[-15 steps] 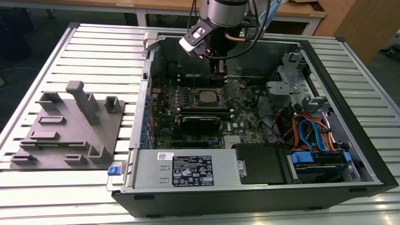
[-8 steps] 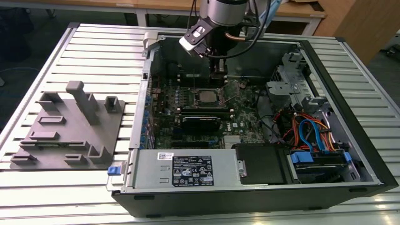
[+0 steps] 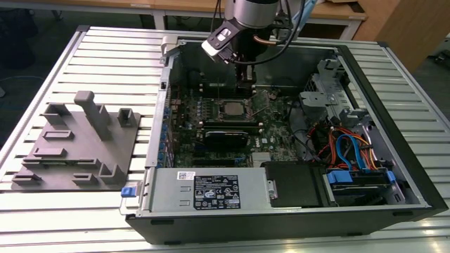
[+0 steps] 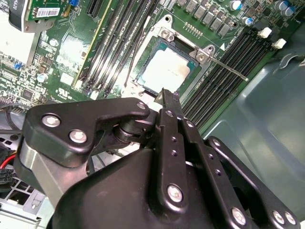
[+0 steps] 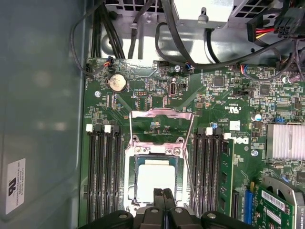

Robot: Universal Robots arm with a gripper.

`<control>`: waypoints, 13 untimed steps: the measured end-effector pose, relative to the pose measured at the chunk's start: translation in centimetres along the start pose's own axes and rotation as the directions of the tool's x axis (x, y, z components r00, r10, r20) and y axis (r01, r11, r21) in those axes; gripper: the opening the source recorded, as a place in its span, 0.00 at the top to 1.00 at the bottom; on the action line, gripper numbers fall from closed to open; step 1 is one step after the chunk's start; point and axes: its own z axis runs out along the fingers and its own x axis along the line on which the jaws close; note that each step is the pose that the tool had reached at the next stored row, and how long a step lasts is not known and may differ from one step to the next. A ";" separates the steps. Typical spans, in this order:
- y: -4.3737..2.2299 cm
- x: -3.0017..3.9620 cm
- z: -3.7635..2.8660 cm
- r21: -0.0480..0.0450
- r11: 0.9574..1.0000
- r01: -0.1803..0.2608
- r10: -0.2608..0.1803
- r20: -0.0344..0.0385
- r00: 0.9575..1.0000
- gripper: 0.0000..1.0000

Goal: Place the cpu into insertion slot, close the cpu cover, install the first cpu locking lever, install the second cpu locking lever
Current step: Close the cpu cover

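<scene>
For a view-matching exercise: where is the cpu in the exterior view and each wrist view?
Exterior view: cpu on the green board, near the claw.
First wrist view: cpu between long black slots.
Second wrist view: cpu just beyond the claw.
Shared landmark: the claw beside the cpu.

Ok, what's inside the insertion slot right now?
The cpu lies in the insertion slot, silver top up, with the cpu cover open off it. The gripper hides one edge of the chip, and the chip covers the contacts underneath.
</scene>
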 end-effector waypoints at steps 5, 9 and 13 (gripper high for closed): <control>0.00 -0.01 -0.20 0.000 1.000 0.000 0.000 0.000 1.000 0.90; 0.00 -0.01 -0.30 0.000 1.000 0.000 0.000 0.000 1.000 0.90; -0.01 -0.01 -0.41 0.000 1.000 0.000 0.000 0.000 1.000 0.90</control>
